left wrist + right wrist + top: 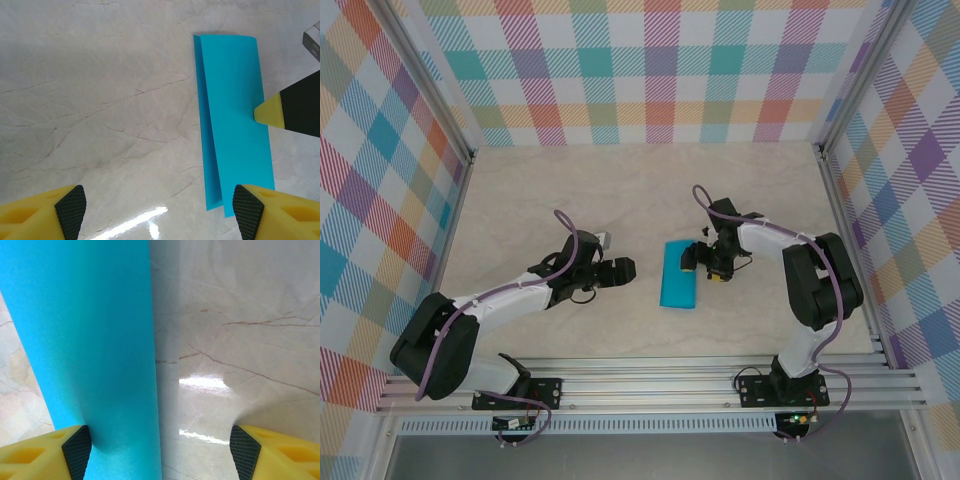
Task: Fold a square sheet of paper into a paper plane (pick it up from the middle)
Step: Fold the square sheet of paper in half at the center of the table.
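Note:
The teal-blue sheet of paper (678, 273) lies flat on the table, folded in half into a long rectangle. Its two layers sit slightly offset along the left edge (202, 115). A paper plane is out of view. My left gripper (625, 268) is open just left of the sheet, low over bare table, and its right fingertip (248, 205) is clear of the sheet. My right gripper (705, 262) is open at the sheet's right side. It straddles the right edge of the sheet (85, 340), with one pad (77, 445) over the paper and the other over the table.
The marble-look tabletop (620, 190) is bounded by checkered walls and metal posts at the back and sides. An aluminium rail (650, 385) carries both arm bases at the near edge. The right gripper's yellow fingertip (270, 111) rests over the sheet in the left wrist view.

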{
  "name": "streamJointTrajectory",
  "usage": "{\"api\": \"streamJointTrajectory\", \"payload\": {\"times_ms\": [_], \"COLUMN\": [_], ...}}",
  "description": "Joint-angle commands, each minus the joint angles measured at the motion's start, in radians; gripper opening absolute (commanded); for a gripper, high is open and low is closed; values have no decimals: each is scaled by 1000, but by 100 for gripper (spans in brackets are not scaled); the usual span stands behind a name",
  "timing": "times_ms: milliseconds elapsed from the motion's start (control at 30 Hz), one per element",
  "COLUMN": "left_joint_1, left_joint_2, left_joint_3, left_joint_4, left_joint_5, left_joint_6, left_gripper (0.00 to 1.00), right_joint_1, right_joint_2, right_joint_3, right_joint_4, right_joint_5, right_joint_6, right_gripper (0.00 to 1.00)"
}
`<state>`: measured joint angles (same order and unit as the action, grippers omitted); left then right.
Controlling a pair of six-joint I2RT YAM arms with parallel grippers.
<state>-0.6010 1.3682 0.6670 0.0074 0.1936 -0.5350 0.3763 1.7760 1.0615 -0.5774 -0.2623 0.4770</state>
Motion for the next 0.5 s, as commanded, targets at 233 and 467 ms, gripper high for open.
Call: {"api": "streamJointTrajectory", "payload": {"times_ms": [233,467], "left_joint_1": [-16,-16], "left_joint_2": [13,23], "left_joint_3": [28,31], "left_joint_4": [22,26], "left_joint_5": [4,2], "left_joint_6": [-11,-11], "left_gripper": [80,81], "right_joint_1": [3,17], "right_joint_2": [60,79], "right_joint_3": [19,38], "right_joint_4": [5,-30], "right_joint_5": [-3,34], "right_joint_6": [41,27], "right_gripper": [76,77]}}
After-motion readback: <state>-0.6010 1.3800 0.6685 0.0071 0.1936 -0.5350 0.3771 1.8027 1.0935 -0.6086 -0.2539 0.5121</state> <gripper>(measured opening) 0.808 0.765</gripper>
